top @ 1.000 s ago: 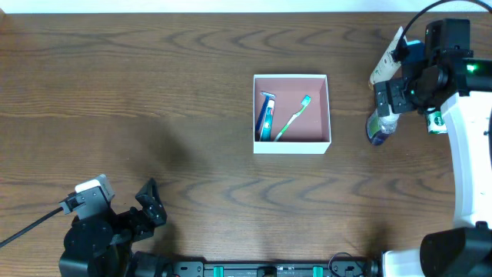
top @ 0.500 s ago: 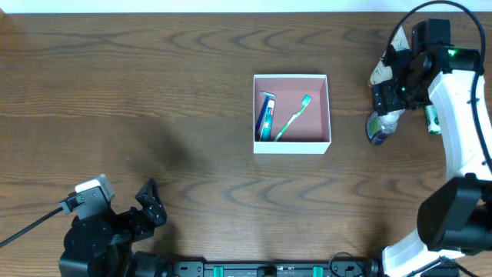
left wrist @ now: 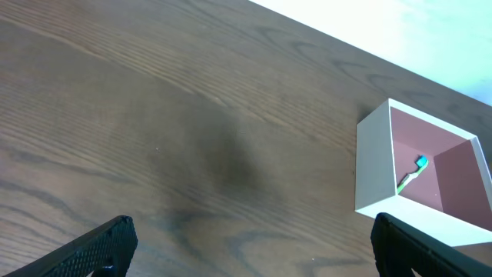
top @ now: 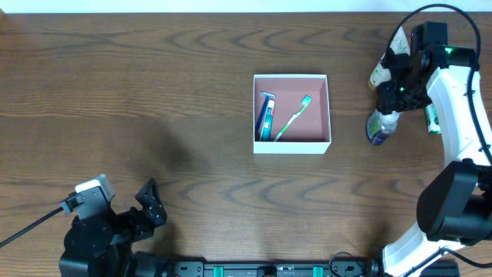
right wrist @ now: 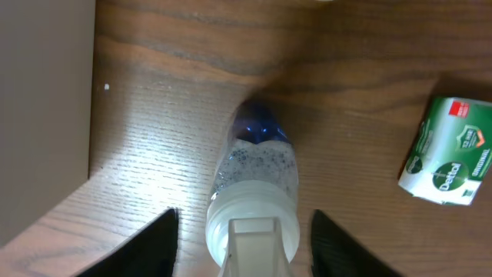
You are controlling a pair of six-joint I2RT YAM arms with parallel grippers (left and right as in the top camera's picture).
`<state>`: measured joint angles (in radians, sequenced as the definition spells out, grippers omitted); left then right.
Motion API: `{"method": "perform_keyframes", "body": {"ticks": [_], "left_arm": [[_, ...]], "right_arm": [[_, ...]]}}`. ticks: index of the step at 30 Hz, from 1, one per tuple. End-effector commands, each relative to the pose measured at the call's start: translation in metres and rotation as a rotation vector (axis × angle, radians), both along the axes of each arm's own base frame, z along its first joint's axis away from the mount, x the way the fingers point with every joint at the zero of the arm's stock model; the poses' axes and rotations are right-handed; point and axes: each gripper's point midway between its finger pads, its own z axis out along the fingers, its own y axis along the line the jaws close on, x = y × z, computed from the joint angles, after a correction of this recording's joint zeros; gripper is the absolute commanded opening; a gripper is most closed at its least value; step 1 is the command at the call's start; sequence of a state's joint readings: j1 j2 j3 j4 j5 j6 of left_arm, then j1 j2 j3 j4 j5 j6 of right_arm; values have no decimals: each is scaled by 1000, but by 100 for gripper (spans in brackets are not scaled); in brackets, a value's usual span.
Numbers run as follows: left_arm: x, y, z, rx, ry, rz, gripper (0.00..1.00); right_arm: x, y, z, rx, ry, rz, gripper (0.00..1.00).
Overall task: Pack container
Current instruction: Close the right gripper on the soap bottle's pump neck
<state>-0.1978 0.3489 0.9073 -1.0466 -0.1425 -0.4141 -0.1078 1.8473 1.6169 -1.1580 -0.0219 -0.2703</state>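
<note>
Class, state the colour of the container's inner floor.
The container floor is dusty pink; clearest overhead.

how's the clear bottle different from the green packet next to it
The clear speckled bottle with a white cap is round; the green printed packet is flat and rectangular. The bottle sits between the right gripper's open jaws; the packet lies free beside it. Both rest on the wooden table, outside the white square container.

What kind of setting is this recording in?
Probably a robot test bench, not a home: a wood-grain table, a white container holding a toothbrush, and a robot arm over a bottle.
</note>
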Motion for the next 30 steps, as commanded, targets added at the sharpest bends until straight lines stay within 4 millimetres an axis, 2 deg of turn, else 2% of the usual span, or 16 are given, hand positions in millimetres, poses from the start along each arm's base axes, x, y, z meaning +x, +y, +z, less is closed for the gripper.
{"method": "perform_keyframes", "body": {"ticks": [1,5,11,15,21,24,30], "left_arm": [[0,3,1,16,-5,12,98],[0,3,1,16,-5,12,98],[0,3,1,16,-5,12,98],[0,3,1,16,-5,12,98],[0,3,1,16,-5,12,98],[0,3,1,16,-5,12,98],[0,3,1,16,-5,12,98]], "right_arm": [[4,-5,1,12,-9,-18,42],[2,-5,1,12,-2,-18,33],[1,-5,1,13,5,-19,32],[1,-5,1,16,5,-37,23],[3,-3,8,31,-5,-84,22],[5,9,25,99,-20,-71,23],[6,30,79,143,-65,-28,22]]}}
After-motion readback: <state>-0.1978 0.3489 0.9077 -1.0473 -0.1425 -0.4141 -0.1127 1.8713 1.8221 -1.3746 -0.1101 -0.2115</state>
